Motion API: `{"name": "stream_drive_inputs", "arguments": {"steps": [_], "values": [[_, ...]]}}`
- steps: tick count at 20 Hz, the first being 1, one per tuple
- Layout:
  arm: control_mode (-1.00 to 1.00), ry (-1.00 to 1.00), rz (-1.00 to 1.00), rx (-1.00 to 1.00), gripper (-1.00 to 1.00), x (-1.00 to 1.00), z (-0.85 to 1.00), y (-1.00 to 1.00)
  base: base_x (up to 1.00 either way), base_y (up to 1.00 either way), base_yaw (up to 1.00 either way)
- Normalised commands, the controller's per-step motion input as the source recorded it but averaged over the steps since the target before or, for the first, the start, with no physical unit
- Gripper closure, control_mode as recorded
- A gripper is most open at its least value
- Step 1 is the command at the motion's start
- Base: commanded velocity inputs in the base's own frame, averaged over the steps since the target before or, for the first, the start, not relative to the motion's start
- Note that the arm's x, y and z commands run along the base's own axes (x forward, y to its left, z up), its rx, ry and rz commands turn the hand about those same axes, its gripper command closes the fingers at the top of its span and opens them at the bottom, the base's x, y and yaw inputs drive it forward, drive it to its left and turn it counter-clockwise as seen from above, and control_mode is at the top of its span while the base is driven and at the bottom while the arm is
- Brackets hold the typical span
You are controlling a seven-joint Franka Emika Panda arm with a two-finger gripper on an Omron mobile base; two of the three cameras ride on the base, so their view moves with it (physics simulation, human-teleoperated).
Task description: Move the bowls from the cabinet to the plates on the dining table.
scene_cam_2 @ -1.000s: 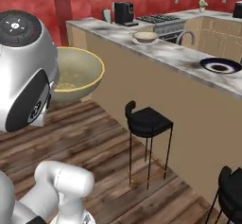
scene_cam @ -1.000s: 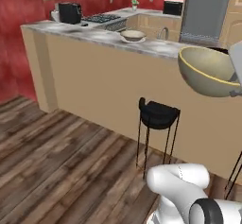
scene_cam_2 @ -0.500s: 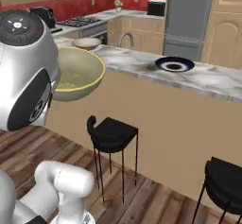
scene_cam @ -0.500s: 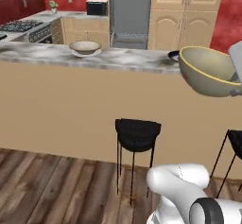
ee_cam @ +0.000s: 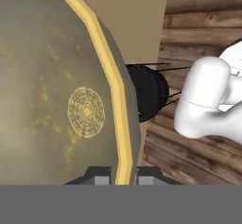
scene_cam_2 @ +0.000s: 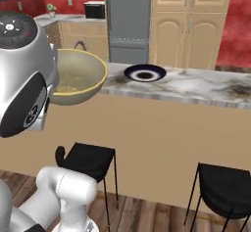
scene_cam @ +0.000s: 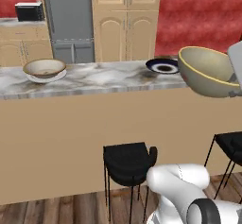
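Olive-beige ceramic with a yellowish rim: the deeper bowl is held in the air on the near side of the worktop, the hand clamped together on its rim. Hand view shows the rim running between the two dark fingertips, with a pale spiral mark in the bottom of the bowl. In the left base view the bowl hangs tilted at the right edge, mouth turned up and to the right; in the right base view it sits just beside the arm's grey joint housing at the left.

Below it stand black low-backed stools on the wooden plank floor, pushed against the plain beige side panel of the dining table.

On the veined marble worktop the dark navy plate lies bare, just left of the held bowl as the left base view shows it. Well to its left, the wide shallow bowl with the tan rim rests on the white plate.

Beyond the worktop are a grey refrigerator, tall beige cabinets with arched-panel doors, a red wall, and a black microwave on the far counter.
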Motion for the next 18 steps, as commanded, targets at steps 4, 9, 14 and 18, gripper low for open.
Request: {"name": "stream_drive_inputs", "arguments": {"steps": [4, 9, 14, 18], "values": [[1.0, 0.0, 0.0, 0.0, 1.0, 0.0, 0.0, 0.0, 0.66, 0.0, -0.18], [1.0, 0.0, 0.0, 0.0, 1.0, 0.0, 0.0, 0.0, 0.47, 0.0, -0.07], [1.0, 0.0, 0.0, 0.0, 1.0, 0.0, 0.0, 0.0, 0.65, 0.0, 0.0], [1.0, 0.0, 0.0, 0.0, 1.0, 0.0, 0.0, 0.0, 0.6, 0.01, -0.03]]}}
